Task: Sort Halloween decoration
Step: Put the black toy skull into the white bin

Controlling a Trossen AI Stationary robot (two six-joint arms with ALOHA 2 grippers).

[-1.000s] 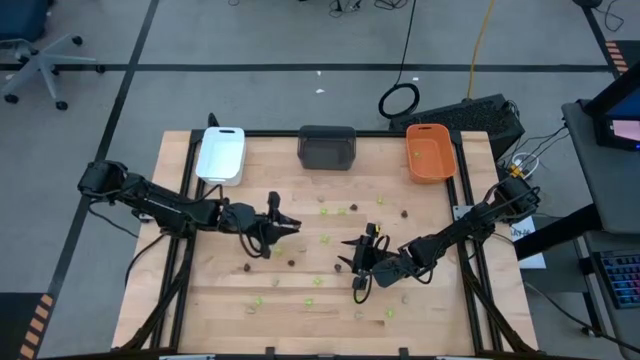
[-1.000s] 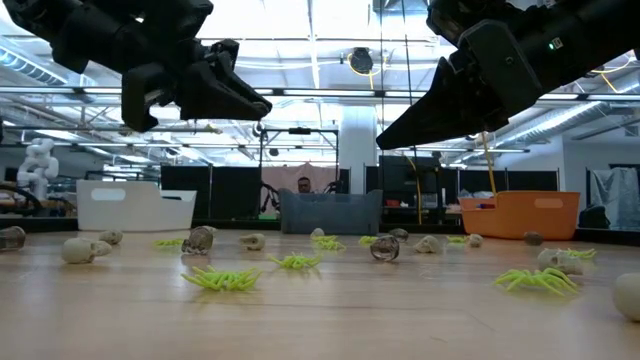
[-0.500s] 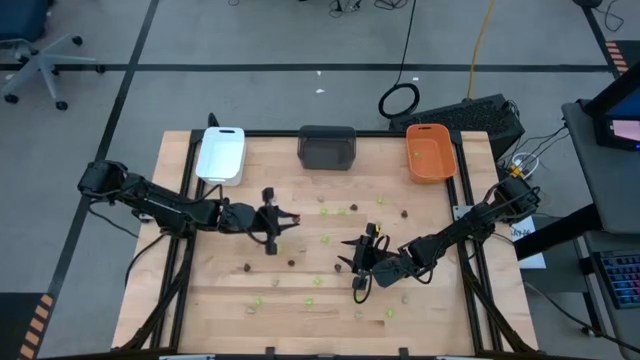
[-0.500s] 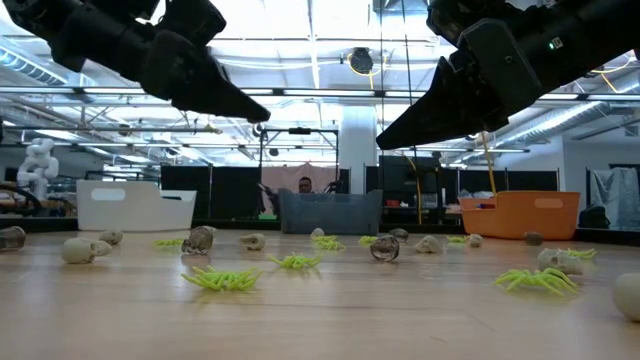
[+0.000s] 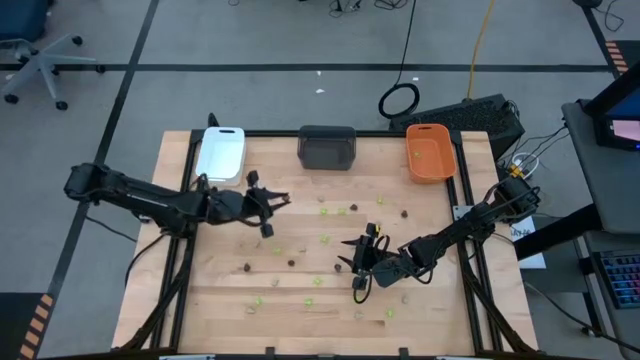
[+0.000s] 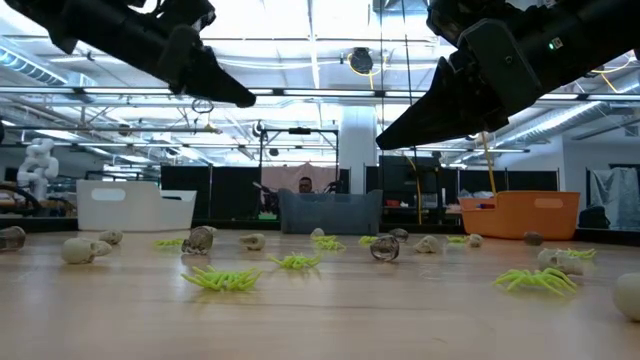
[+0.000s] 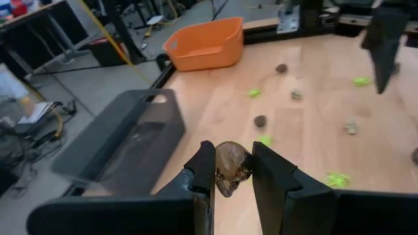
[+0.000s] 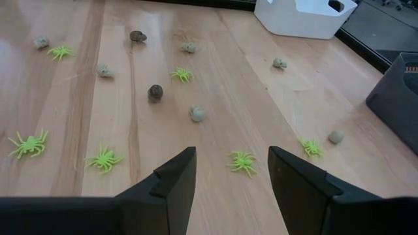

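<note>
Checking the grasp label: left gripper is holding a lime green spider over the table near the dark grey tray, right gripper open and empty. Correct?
Not quite. The left gripper is shut on a dark brown skull-like piece, not a green spider; the left wrist view shows it between the fingers. The rest holds: it is above the table near the dark grey tray, and the right gripper is open and empty.

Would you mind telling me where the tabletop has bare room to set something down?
The strip between the white tray and the table's left edge is bare, as is the near-left corner. The right margin below the orange tray looks mostly clear. The middle is crowded with green spiders, pale pieces and both arms.
</note>
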